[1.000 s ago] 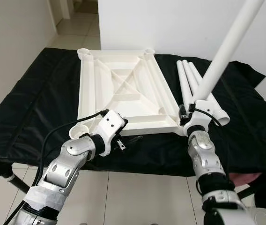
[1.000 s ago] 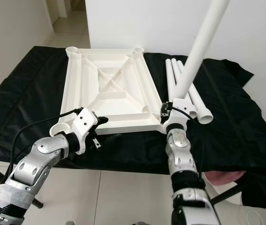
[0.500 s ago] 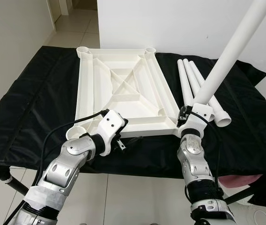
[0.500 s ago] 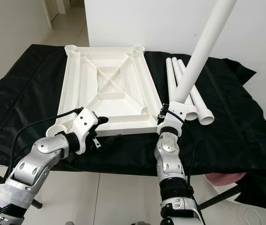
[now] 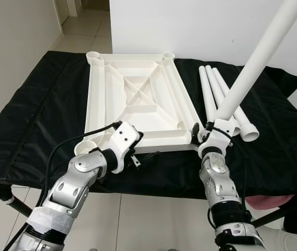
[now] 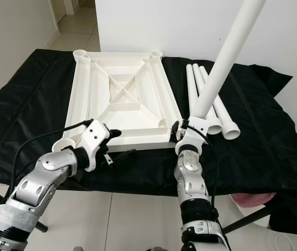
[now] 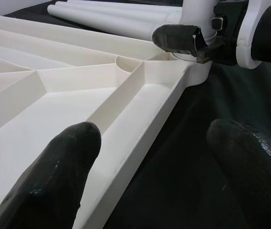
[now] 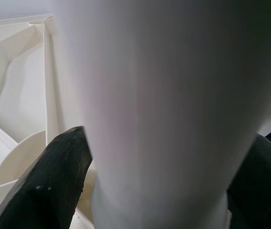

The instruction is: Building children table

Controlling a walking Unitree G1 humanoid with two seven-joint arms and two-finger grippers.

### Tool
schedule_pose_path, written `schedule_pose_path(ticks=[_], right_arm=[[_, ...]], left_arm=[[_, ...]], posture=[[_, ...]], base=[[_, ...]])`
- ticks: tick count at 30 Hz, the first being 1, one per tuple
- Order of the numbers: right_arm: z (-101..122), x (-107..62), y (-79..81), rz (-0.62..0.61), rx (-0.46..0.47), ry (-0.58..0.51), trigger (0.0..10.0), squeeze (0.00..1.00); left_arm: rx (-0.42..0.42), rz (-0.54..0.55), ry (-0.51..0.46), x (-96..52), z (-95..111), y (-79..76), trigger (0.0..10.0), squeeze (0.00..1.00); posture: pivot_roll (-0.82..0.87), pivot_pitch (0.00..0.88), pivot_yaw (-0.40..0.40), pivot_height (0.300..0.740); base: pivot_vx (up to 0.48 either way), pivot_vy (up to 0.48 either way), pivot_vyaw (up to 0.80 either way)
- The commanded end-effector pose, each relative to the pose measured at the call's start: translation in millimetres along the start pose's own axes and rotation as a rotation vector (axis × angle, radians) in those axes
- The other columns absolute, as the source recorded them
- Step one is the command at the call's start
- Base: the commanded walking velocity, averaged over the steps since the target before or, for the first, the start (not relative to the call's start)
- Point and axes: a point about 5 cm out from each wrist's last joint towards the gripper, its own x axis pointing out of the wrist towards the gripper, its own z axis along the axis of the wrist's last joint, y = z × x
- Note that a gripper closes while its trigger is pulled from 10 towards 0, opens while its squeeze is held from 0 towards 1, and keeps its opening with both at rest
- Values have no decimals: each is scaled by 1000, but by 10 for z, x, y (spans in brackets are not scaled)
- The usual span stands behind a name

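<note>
While the left gripper (image 7: 150,176) sits spread over the tabletop (image 5: 133,99) edge, the right gripper (image 5: 209,137) is open around a tilted leg (image 5: 253,63) at the corner socket.

A black cloth (image 5: 38,115) covers the counter, creased and hanging over its near edge. Behind it stands a white wall (image 5: 201,26). Pale floor tiles (image 5: 138,219) show below the near edge, and a tiled passage (image 5: 88,23) runs off at the far left.

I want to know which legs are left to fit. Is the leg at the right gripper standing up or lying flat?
Standing, tilted. The leg stands steeply up between the right gripper's open fingers at the tabletop's near corner; three spare legs lie flat beside it.
</note>
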Motion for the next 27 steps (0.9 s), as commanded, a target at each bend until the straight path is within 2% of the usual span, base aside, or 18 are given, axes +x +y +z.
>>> schedule_pose_path(ticks=[1,5,6,9,10,14,16,24,25,26,27], right_arm=[[-12,17,-13,-3,7,19,10000,0],[56,53,-20,62,-39,-15,10000,0],[107,70,-13,113,-68,-43,10000,0],[107,70,-13,113,-68,-43,10000,0],[172,87,-15,174,-113,-79,10000,0],[172,87,-15,174,-113,-79,10000,0],[286,128,-50,304,-209,-127,10000,0],[334,161,-94,378,-281,-136,10000,0],[334,172,-121,412,-303,-124,4157,0],[334,172,-121,412,-303,-124,4157,0],[316,184,-162,425,-313,-100,0,0]], left_arm=[[1,-26,9,12,-2,-27,10000,0],[-1,-24,9,10,0,-26,10000,0],[-2,-22,9,10,0,-23,10000,0],[-2,-22,9,10,0,-23,10000,0],[-3,-21,8,11,1,-21,10000,0],[-3,-21,8,11,1,-21,10000,0],[-3,-17,7,14,6,-5,10000,0],[-2,-14,6,14,13,12,10000,0],[-1,-12,5,12,18,22,10000,0],[-1,-12,5,12,18,22,10000,0],[-1,-9,4,9,22,31,10000,0]], posture=[[-15,9,-24,740],[-17,14,-23,740],[-18,15,-21,740],[-18,15,-21,740],[-20,19,-22,740],[-20,19,-22,740],[-23,24,-17,740],[-22,24,-17,740],[-21,25,-16,740],[-21,25,-16,740],[-23,26,-15,740]], base=[[0,0,0],[0,0,0],[0,0,0],[0,0,0],[0,0,0],[0,0,0],[0,0,0],[0,0,0],[0,0,0],[0,0,0],[0,0,0]])
